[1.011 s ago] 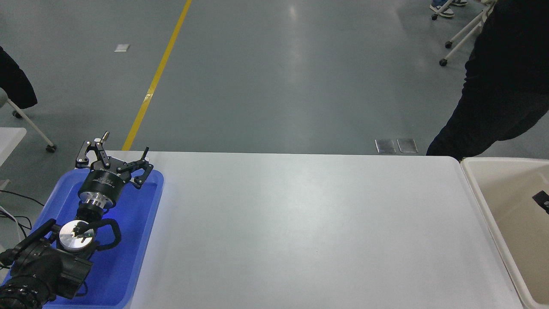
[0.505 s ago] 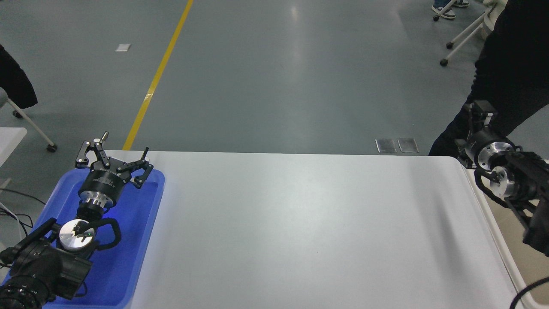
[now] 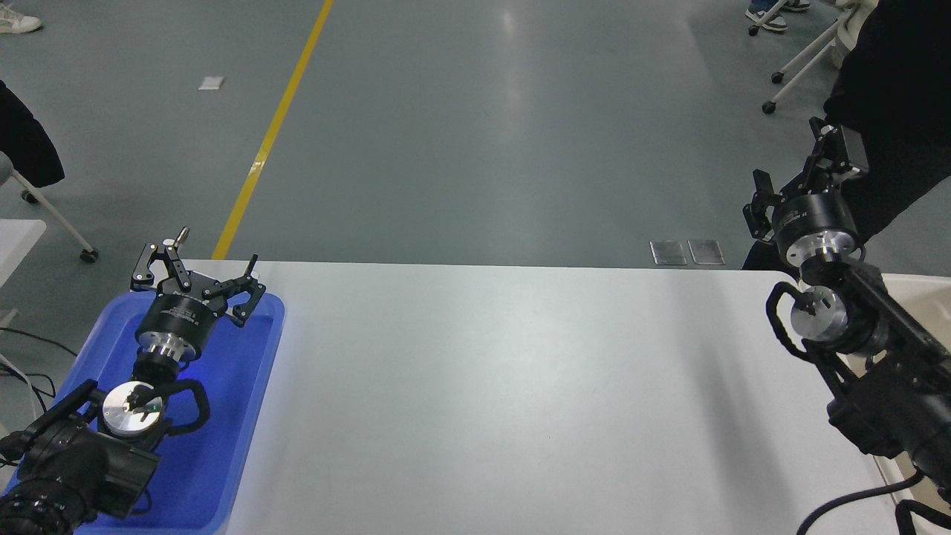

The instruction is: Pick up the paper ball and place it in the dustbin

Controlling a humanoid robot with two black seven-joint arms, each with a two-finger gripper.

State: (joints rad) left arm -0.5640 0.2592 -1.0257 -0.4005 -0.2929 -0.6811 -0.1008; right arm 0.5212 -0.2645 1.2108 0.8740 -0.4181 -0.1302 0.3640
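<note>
At the table's (image 3: 520,386) far right corner the right gripper (image 3: 799,178) is raised above the edge, beside the cream dustbin (image 3: 910,286), which the arm mostly covers. Its fingers stand apart and nothing shows between them, though they are dark against a person's dark clothing (image 3: 899,89). The paper ball is nowhere in view; it may lie inside the bin, hidden behind the arm, but that cannot be told. The bin sits off the table's end, probably so a release there drops straight in. The left gripper (image 3: 197,279) is parked over the blue tray (image 3: 223,416), fingers spread, clear of the working side.
</note>
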